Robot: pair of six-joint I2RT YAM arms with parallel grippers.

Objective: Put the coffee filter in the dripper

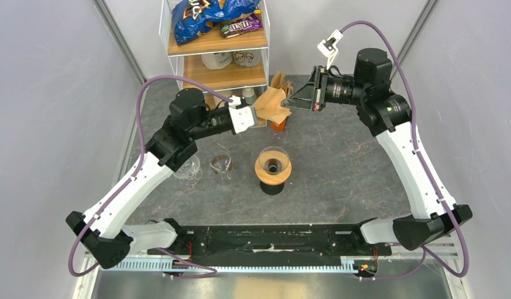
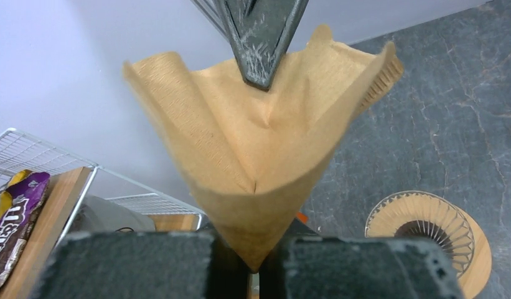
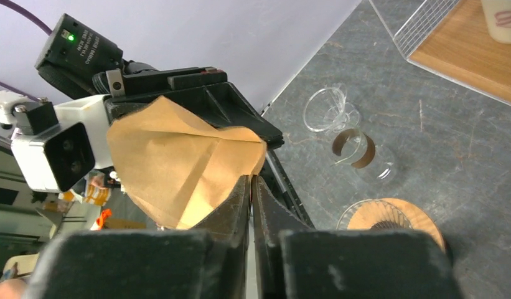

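A brown paper coffee filter [image 1: 272, 103] is held in the air between both grippers, above the back of the table. My left gripper [image 1: 259, 113] is shut on its pointed tip, seen between the jaws in the left wrist view [image 2: 256, 261]. My right gripper [image 1: 290, 101] is shut on the filter's upper rim [image 3: 251, 180], so the cone [image 2: 259, 156] is spread open. The dripper [image 1: 273, 166], glass with a wooden collar, stands on a black base nearer the arms, below and in front of the filter. It also shows in the left wrist view [image 2: 430, 233] and the right wrist view [image 3: 393, 218].
A wire and wood shelf rack [image 1: 215, 43] with snack bags stands at the back. An orange holder [image 1: 279, 126] sits under the filter. A glass cup [image 1: 190, 169] and a small glass server [image 1: 221, 163] stand left of the dripper.
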